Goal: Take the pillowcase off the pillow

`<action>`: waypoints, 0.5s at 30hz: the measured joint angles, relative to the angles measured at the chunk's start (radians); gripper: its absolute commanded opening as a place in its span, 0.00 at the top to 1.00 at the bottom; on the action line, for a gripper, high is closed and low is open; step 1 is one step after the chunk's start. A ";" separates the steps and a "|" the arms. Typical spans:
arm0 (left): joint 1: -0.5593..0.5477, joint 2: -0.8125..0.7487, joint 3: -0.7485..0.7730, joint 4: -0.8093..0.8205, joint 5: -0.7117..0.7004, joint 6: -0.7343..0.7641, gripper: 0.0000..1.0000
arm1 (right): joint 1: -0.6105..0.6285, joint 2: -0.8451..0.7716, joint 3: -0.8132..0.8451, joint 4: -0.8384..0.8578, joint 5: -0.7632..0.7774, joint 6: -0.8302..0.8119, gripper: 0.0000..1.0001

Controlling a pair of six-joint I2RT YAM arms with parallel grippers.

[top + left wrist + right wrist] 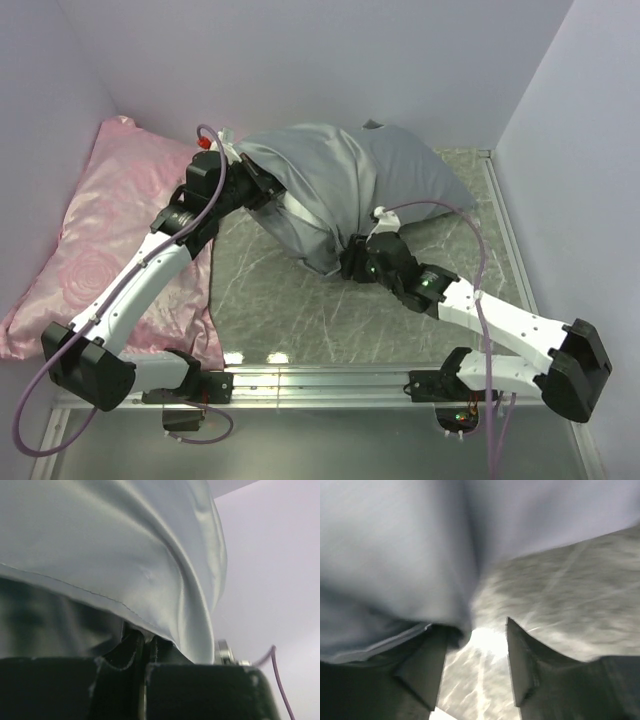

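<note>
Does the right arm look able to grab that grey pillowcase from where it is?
Probably yes. The right gripper is open right at the hanging lower edge of the pillowcase; fabric sits against one side of it, and only bare table shows in the gap. Nothing seems in the way.

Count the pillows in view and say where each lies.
2. The pink rose-patterned pillow lies at the table's left side; another fills the grey pillowcase at the back, its own surface hidden.

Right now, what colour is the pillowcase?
The pillowcase is plain grey, clearest in the top external view.
</note>
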 measured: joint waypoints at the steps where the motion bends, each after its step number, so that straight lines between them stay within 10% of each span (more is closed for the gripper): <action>1: -0.003 0.002 0.001 0.007 -0.003 0.001 1.00 | 0.026 -0.010 0.003 -0.002 0.001 -0.003 0.38; 15: -0.041 0.006 0.007 0.018 -0.039 0.000 0.99 | 0.361 -0.224 0.110 -0.063 0.192 -0.082 0.32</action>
